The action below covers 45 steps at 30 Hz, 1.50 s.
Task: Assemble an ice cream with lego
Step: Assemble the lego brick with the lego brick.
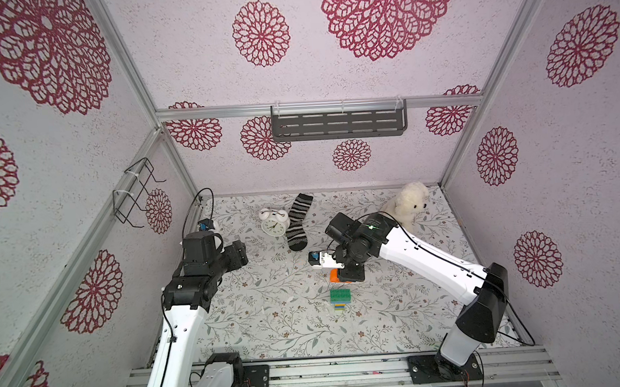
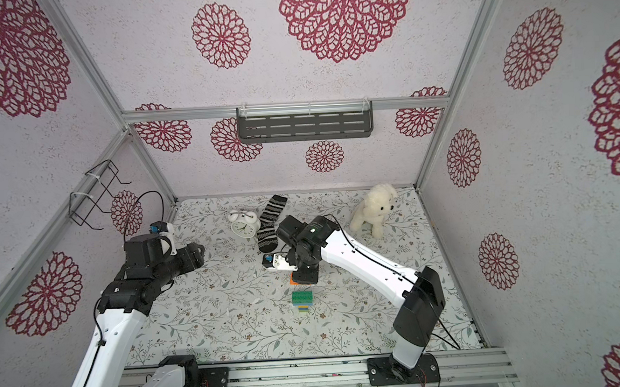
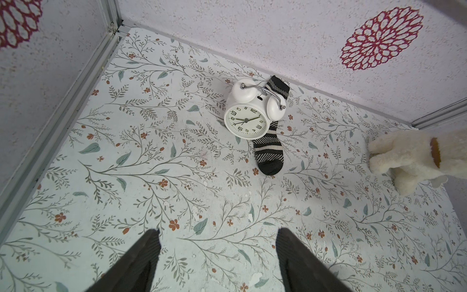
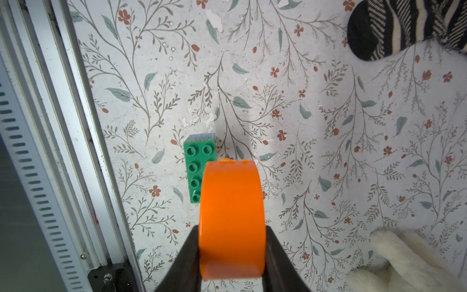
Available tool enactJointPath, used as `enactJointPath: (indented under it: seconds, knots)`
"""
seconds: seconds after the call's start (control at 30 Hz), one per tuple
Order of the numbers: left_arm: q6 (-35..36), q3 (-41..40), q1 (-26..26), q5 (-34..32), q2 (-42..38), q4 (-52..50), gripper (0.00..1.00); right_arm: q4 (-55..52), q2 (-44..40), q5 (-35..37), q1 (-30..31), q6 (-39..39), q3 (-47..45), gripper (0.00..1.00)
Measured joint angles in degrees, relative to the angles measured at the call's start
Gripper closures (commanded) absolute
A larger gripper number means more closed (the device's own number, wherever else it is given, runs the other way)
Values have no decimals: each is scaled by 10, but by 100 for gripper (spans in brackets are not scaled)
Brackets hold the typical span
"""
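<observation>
My right gripper (image 4: 232,228) is shut on the orange half-round lego brick (image 4: 231,220), its jaws pressed against both flat sides. In both top views it holds the orange brick (image 1: 335,275) (image 2: 294,279) above the mat, just behind the stack. The stack (image 1: 340,297) (image 2: 302,299) stands upright near the mat's middle, with a dark green long brick (image 4: 197,172) on top. Narrower light-blue, yellow, blue and lime layers (image 1: 338,307) sit under it. My left gripper (image 3: 219,231) (image 1: 239,254) hangs open and empty over the left side of the mat, far from the bricks.
A white alarm clock (image 1: 275,223) and a striped sock (image 1: 299,224) lie at the back of the mat. A white plush dog (image 1: 407,205) sits at the back right. A dark shelf (image 1: 337,122) hangs on the back wall and a wire rack (image 1: 137,192) on the left wall.
</observation>
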Motion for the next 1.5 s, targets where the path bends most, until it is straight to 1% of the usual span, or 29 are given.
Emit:
enactJointPath:
  seconds: [0.2, 0.4, 0.8, 1.5]
  knots:
    - [0, 0, 2, 0, 3, 0, 23, 12, -2, -2, 5, 2, -50, 77]
    - [0, -1, 3, 0, 4, 0, 23, 33, -2, -5, 10, 2, -75, 77]
    - [0, -1, 5, 0, 6, 0, 23, 66, -2, -16, 15, 0, -87, 77]
    - [-2, -1, 13, 10, 7, 4, 23, 68, -2, -17, 20, 1, -94, 77]
